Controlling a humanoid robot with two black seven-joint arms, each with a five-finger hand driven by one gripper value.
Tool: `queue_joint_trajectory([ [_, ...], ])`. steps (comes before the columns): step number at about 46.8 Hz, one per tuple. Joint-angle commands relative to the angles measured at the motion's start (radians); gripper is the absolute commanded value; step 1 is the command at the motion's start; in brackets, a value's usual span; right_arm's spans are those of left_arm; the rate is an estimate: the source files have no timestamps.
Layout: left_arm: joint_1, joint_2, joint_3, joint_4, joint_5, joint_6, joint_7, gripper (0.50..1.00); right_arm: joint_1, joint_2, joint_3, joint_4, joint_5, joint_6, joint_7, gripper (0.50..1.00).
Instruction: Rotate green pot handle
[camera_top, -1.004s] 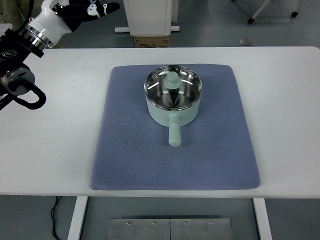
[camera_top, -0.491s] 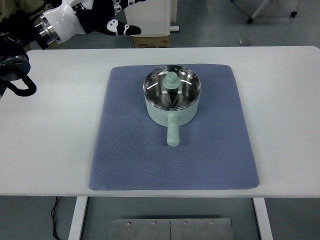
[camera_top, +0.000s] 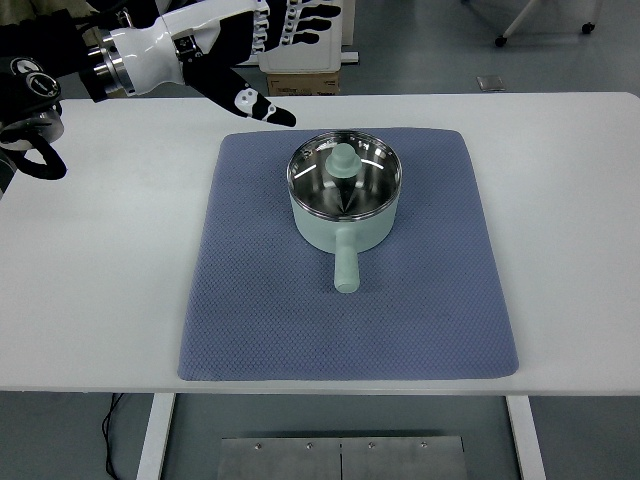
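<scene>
A pale green pot (camera_top: 344, 198) with a shiny steel inside stands on the blue mat (camera_top: 250, 300), a little behind its middle. A green knob shows on top of the pot's glass lid. Its green handle (camera_top: 346, 264) points straight toward the table's near edge. My left hand (camera_top: 265, 55) hovers above the table's far left part, behind and left of the pot, with fingers spread and holding nothing. The thumb tip reaches close to the mat's far left corner. The right arm does not show.
The white table (camera_top: 90, 270) carries only the mat and pot. Behind the far edge stand a white cabinet base and a cardboard box (camera_top: 303, 82). A wheeled chair base shows at the top right.
My left arm has swung in from the top left corner toward the right and slightly down, nearer the pot, with the hand now spread over the table. The pot has not moved.
</scene>
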Motion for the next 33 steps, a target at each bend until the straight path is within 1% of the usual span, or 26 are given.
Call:
queue_joint_trajectory([
  [1, -0.007, -0.005, 0.000, -0.013, 0.020, 0.008, 0.000, 1.000, 0.000, 0.000, 0.000, 0.000, 0.000, 0.000, 0.000, 1.000],
  [6, -0.027, -0.005, 0.001, -0.022, 0.042, 0.007, 0.000, 1.000, 0.000, 0.000, 0.000, 0.000, 0.000, 0.000, 0.000, 1.000],
  [13, -0.058, -0.008, 0.003, -0.055, 0.155, 0.007, 0.000, 1.000, 0.000, 0.000, 0.000, 0.000, 0.000, 0.000, 0.000, 1.000],
  [18, -0.079, -0.018, 0.006, -0.082, 0.206, 0.001, 0.000, 1.000, 0.000, 0.000, 0.000, 0.000, 0.000, 0.000, 0.000, 1.000],
  [21, -0.090, -0.028, 0.007, -0.102, 0.241, -0.004, 0.029, 1.000, 0.000, 0.000, 0.000, 0.000, 0.000, 0.000, 0.000, 1.000],
  [23, -0.099, -0.034, 0.007, -0.117, 0.269, -0.015, 0.039, 1.000, 0.000, 0.000, 0.000, 0.000, 0.000, 0.000, 0.000, 1.000],
  [28, -0.124, -0.057, 0.007, -0.134, 0.330, -0.070, 0.040, 1.000, 0.000, 0.000, 0.000, 0.000, 0.000, 0.000, 0.000, 1.000],
  [33, -0.138, -0.087, 0.007, -0.139, 0.364, -0.084, 0.042, 1.000, 0.000, 0.000, 0.000, 0.000, 0.000, 0.000, 0.000, 1.000],
])
